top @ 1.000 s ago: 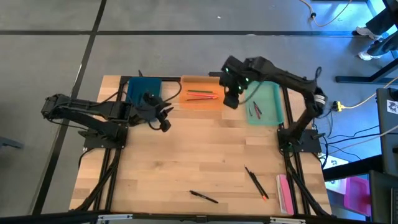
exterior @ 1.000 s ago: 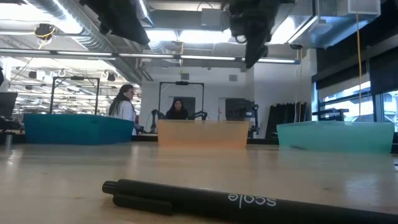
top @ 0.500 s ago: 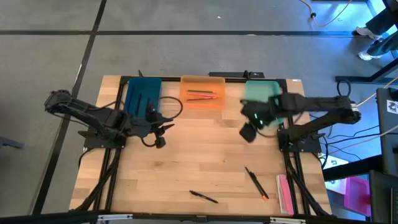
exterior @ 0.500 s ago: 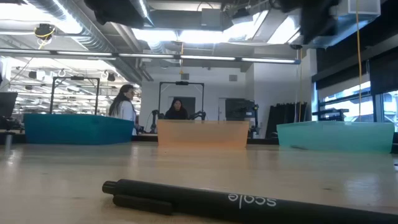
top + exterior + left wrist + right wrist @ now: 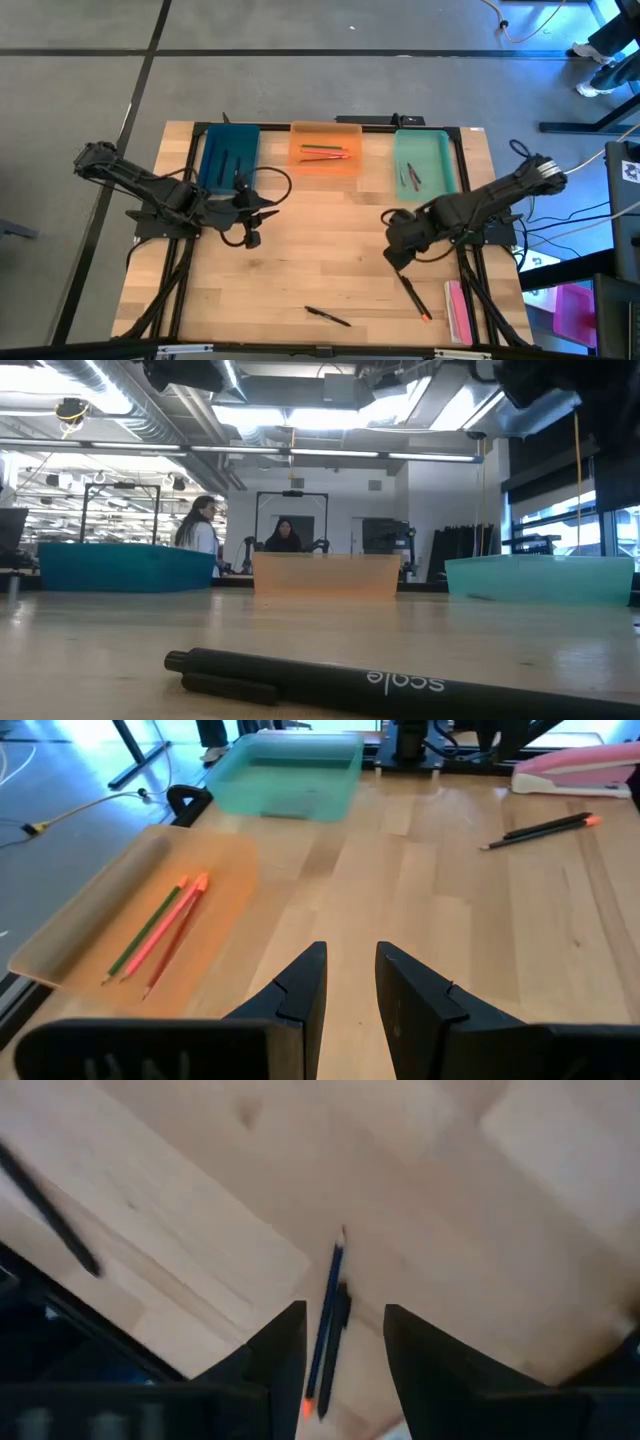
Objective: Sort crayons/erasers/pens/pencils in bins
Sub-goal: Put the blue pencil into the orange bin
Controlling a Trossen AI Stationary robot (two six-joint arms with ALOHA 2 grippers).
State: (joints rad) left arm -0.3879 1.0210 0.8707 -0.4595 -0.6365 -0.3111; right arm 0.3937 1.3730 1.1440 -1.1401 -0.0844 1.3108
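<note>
On my overhead feed the wooden table (image 5: pixel 300 250) sits on grey floor. At its left, my left gripper (image 5: pixel 252 222) hangs over bare wood in front of the blue bin (image 5: pixel 229 155); its fingers (image 5: pixel 300 995) stand a little apart with nothing between them. The blue bin holds dark sticks. Next along the far edge, the orange bin (image 5: pixel 325 147) holds two red pencils and a green one, and the green bin (image 5: pixel 424 163) holds a couple of thin sticks. Near the front edge lies a black pen (image 5: pixel 327 316). To its right, my right gripper (image 5: pixel 400 250) hovers well above a dark pencil with an orange tip (image 5: pixel 412 294) lying beside a second pen; the fingers are parted and empty. A pink stapler (image 5: pixel 456 310) lies at the right edge. From table height, I see a workshop with ceiling lights and two people (image 5: pixel 200 532) behind the bins.
</note>
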